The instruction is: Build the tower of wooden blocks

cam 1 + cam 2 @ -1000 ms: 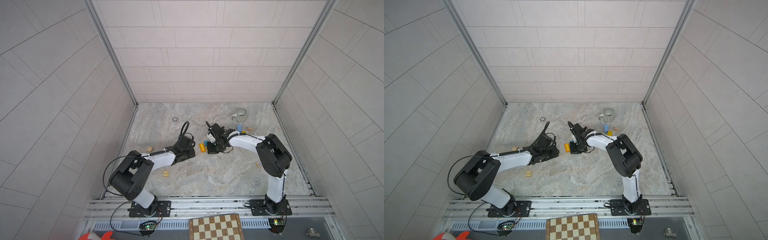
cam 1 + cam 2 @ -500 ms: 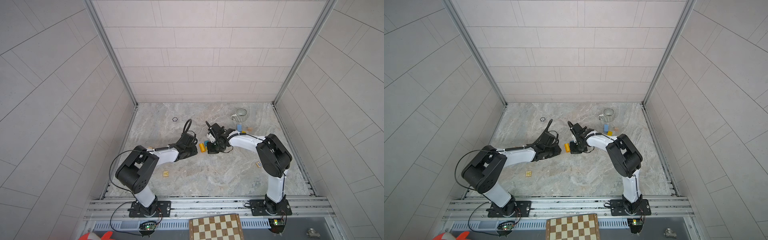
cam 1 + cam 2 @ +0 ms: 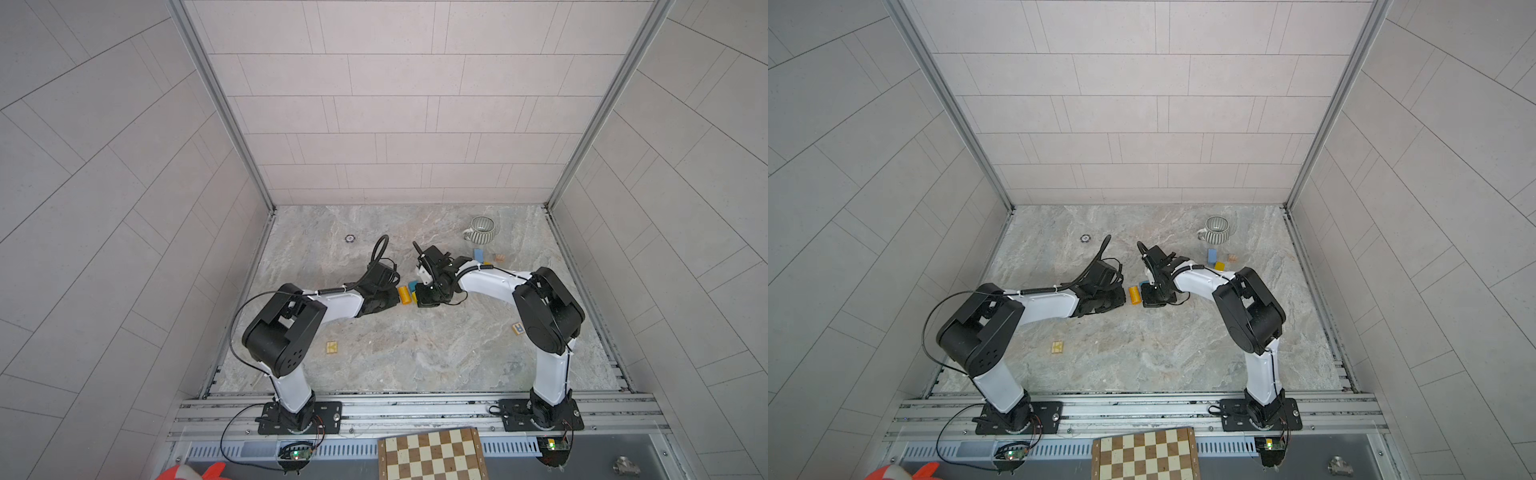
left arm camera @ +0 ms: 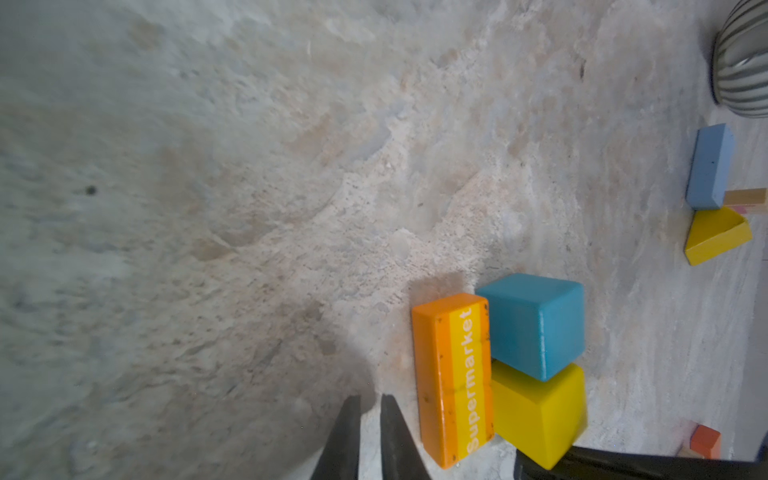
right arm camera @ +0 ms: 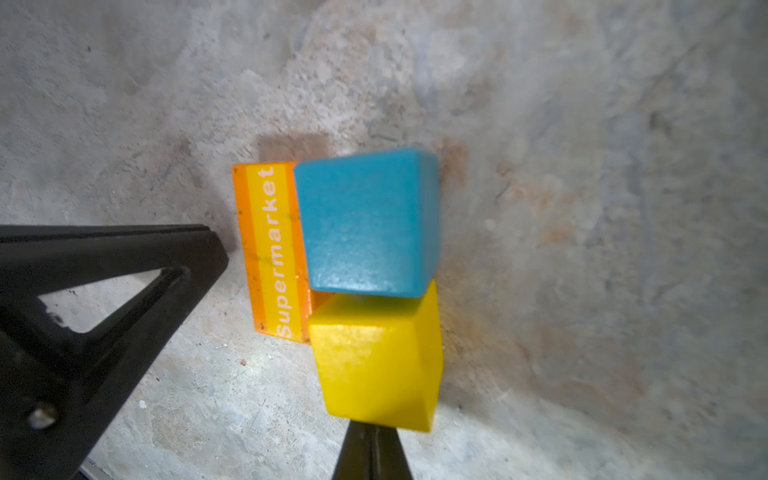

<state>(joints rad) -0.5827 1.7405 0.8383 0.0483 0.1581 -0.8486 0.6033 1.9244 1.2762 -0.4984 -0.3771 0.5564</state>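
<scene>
We noted the left gripper [image 4: 369,409] nearly closed, empty, just beside the orange Supermarket block [image 4: 453,378]. A teal block [image 4: 534,324] and a yellow block [image 4: 540,411] touched it, between the two grippers. The right gripper [image 5: 371,444] was pinched closed, empty, tips at the yellow block.

Robotics laboratory test cell. Two black arm mounting plates [image 3: 328,415] are bolted to an aluminium rail [image 3: 415,409]; behind the rail lies a marbled work surface [image 3: 415,353] enclosed by tiled wall panels [image 3: 395,116], before it circuit boards [image 3: 296,454].
</scene>
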